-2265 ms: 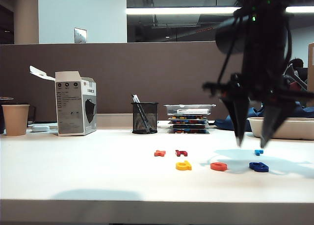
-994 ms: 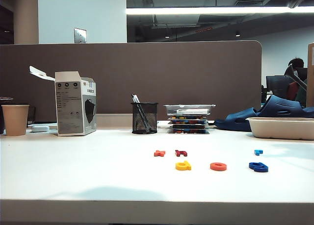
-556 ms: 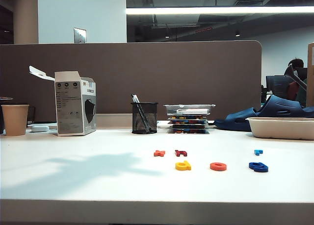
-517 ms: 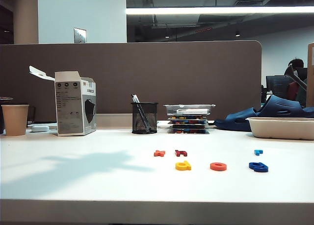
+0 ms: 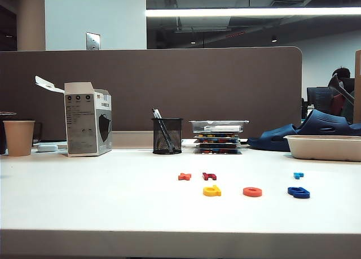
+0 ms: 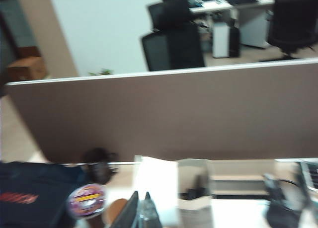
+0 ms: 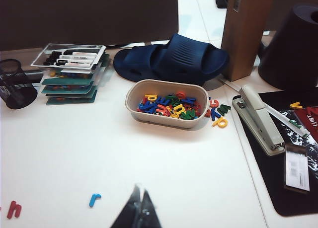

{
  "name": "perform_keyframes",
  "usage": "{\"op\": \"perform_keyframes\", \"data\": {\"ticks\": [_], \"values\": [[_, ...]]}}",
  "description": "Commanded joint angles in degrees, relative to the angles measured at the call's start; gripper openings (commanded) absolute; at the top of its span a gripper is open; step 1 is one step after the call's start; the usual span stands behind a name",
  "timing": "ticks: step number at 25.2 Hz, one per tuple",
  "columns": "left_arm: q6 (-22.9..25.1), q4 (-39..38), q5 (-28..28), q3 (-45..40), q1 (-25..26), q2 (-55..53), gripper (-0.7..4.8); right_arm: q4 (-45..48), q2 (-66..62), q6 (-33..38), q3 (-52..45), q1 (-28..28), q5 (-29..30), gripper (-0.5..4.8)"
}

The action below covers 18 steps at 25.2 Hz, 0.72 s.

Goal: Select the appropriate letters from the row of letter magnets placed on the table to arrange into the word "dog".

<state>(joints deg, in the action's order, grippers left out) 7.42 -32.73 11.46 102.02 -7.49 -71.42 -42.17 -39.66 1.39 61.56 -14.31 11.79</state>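
The row of letter magnets lies on the white table (image 5: 84, 202). A yellow "d" (image 5: 212, 191), an orange-red "o" (image 5: 252, 192) and a dark blue "g" (image 5: 298, 192) form the front line. Behind them lie an orange cross (image 5: 184, 176), a dark red letter (image 5: 209, 176) and a small light blue letter (image 5: 298, 175). Neither arm shows in the exterior view. My right gripper (image 7: 140, 189) hangs shut and empty high above the table. My left gripper (image 6: 140, 195) is shut, holds nothing, and faces the brown partition (image 6: 174, 114).
A beige tray (image 7: 164, 119) full of spare letters, a blue slipper (image 7: 171, 56) and a stapler (image 7: 256, 116) sit at the back right. A mesh pen cup (image 5: 167, 136), stacked cases (image 5: 218, 136), a white box (image 5: 87, 119) and a paper cup (image 5: 18, 137) line the back.
The right arm that hung over the dark blue "g" has left the exterior view. A shadow crossed the left of the table and is gone. No letter has moved.
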Motion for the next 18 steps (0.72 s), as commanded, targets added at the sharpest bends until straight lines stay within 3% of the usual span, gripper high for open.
{"op": "perform_keyframes", "data": {"ticks": [1,4,15,18], "values": [[-0.8,-6.9,-5.7,0.2,7.2,3.2,-0.06,3.7,4.8,-0.1,-5.2,0.3,2.8,-0.09],[-0.8,-10.1,-6.5,-1.4,8.9,6.1,-0.06,5.3,8.6,0.0,-9.5,0.3,2.8,-0.09],[-3.8,-7.0,-6.6,-29.5,9.1,30.4,-0.06,9.3,19.1,0.1,-23.2,0.4,5.5,-0.09],[-4.0,-6.6,-7.8,-40.6,9.0,41.3,-0.06,12.7,21.4,1.1,-27.9,0.4,6.6,-0.09]]}}
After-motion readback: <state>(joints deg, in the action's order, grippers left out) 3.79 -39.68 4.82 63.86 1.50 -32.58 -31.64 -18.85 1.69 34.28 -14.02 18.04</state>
